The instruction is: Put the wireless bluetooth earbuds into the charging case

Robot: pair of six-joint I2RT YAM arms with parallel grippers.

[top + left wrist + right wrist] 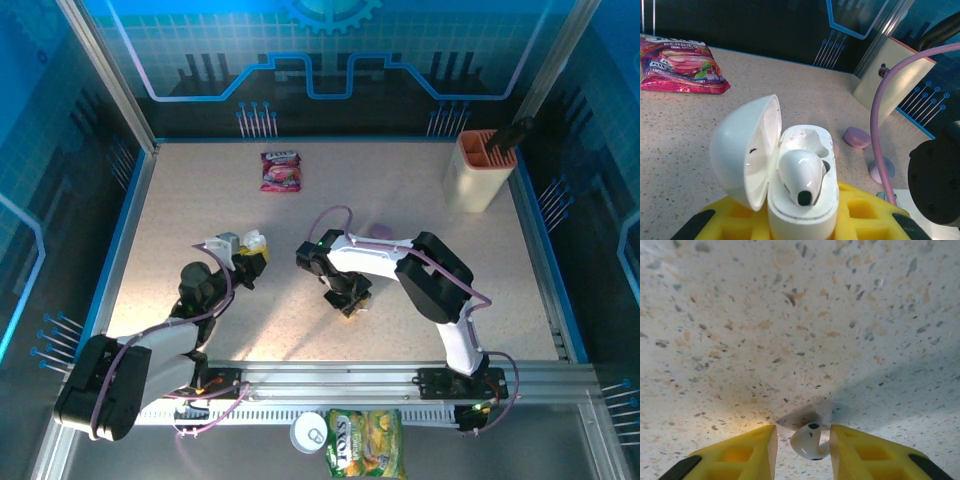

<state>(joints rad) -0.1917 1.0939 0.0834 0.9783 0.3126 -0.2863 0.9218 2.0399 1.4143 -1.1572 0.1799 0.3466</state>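
Elbow folded low over the near-left part of the table (pixel 190 190), my left arm reaches up and to the right, so that the left gripper (pixel 243 256) points away from the bases. Its yellow jaws are clamped on the lower body of the white charging case (pixel 802 205). The case stands upright between them with its lid (pixel 742 150) swung open to the left. One seated earbud (pixel 801 175), white, rests in the nearer socket; the farther socket holds nothing.

My right arm stretches from its base at the near right toward the middle of the table. The forearm lies leftward and the wrist is turned straight down, so the right gripper (pixel 350 298) aims at the speckled tabletop. Those jaws stand part open, tips down at the surface. A loose earbud (pixel 809 440), also white, lies on the table between the two yellow fingers (pixel 747 452). Its stem seems to touch the finger on the right of the wrist view, while a sliver of table shows between the bud and the other finger.

Seen from above, the case in my left jaws sits to the left of the right gripper, with bare table between them. Beyond the case, a closed pink pebble case (pixel 857 137) lies on the table. A pink snack bag (pixel 680 67) lies farther back on the left.
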